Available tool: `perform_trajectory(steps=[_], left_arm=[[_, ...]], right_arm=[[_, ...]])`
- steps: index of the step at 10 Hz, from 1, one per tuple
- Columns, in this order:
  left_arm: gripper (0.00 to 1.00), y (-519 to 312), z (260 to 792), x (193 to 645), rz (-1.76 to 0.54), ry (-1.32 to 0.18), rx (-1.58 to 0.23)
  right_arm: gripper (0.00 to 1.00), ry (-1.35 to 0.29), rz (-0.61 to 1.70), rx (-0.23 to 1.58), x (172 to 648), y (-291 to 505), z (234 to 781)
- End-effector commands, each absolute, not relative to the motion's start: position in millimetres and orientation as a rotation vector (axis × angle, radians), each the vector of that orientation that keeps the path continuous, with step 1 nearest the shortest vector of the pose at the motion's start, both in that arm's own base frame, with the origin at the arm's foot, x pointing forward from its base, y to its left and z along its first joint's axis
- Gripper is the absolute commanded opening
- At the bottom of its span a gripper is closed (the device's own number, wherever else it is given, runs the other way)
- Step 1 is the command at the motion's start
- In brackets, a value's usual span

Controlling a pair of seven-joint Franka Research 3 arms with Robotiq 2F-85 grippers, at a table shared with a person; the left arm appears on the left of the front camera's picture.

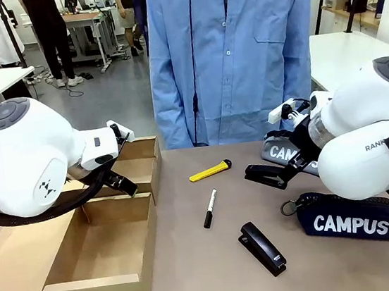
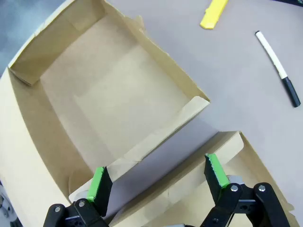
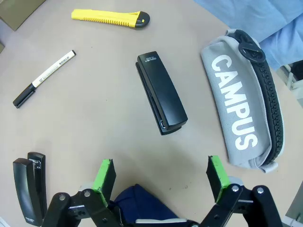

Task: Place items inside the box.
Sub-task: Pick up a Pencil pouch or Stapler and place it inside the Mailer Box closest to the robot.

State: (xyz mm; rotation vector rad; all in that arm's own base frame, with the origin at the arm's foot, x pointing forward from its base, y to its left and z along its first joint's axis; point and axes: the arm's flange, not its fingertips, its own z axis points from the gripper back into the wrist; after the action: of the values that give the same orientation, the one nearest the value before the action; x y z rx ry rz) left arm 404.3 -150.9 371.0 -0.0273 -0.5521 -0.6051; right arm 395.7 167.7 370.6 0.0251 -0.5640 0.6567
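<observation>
Waiting ahead of the right gripper, a black stapler lay on the table, grey pouch to its side, navy pouch under the gripper; nothing was boxed. By my judgement the first pick was due: descend, close across the stapler. Both grippers were spread, empty; the left gripper hovered over the box.

Left gripper sits over the near wall of the cardboard box, fingers spread wide, green pads facing in. Box top is open, with one flap lying across just ahead of the fingers. On the surface past the box: yellow utility knife at the top edge, marker pen apart from it, white barrel, black cap.
</observation>
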Motion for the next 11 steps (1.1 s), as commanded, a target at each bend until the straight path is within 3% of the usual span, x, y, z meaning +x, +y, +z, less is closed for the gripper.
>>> perform_trajectory(steps=[1,9,11], left_arm=[[1.00,-151,371,404,-0.605,-0.552,-0.027],[1.00,-151,371,404,-0.605,-0.552,-0.027],[1.00,-146,402,396,-0.618,-0.567,-0.049]], right_arm=[[1.00,-0.564,0.656,0.026,396,168,371],[1.00,-0.564,0.657,0.025,396,168,371],[1.00,-0.481,0.615,0.113,395,162,412]])
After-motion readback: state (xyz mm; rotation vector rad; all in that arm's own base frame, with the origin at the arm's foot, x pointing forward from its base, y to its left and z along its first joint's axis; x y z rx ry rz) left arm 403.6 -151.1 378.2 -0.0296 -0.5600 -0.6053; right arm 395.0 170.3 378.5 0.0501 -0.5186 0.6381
